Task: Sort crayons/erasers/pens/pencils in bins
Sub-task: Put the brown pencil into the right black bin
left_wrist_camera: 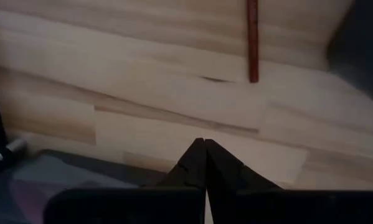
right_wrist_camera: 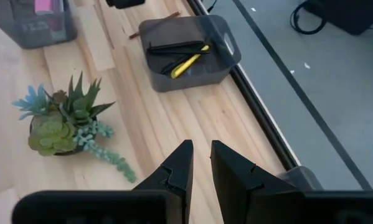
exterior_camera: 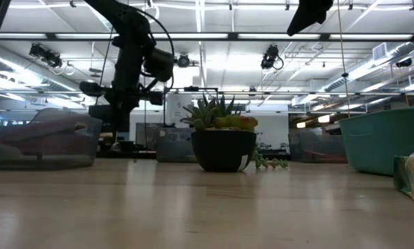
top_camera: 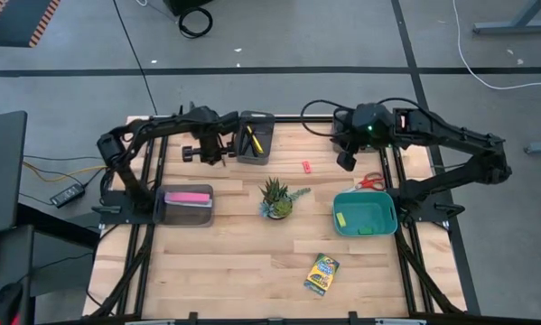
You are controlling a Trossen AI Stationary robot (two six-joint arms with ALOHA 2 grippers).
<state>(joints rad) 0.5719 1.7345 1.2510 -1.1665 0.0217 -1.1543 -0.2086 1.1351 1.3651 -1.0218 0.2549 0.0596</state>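
Two end effectors: left end effector (left_wrist_camera: 205,144) closed empty, pencil (left_wrist_camera: 253,40) just beyond it beside the pen bin (top_camera: 255,137); risk it re-grasps air. Right end effector (right_wrist_camera: 201,155) slightly parted, empty.

Left pincer (left_wrist_camera: 204,163) hangs at the far left with fingers pressed together; right pincer (right_wrist_camera: 200,167) hovers far right, fingers slightly parted.

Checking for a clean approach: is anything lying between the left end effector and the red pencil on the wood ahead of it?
Nothing visible does. The left end effector, shut and empty, faces the red pencil across the table, and only bare wooden planks lie between them in the left wrist view.
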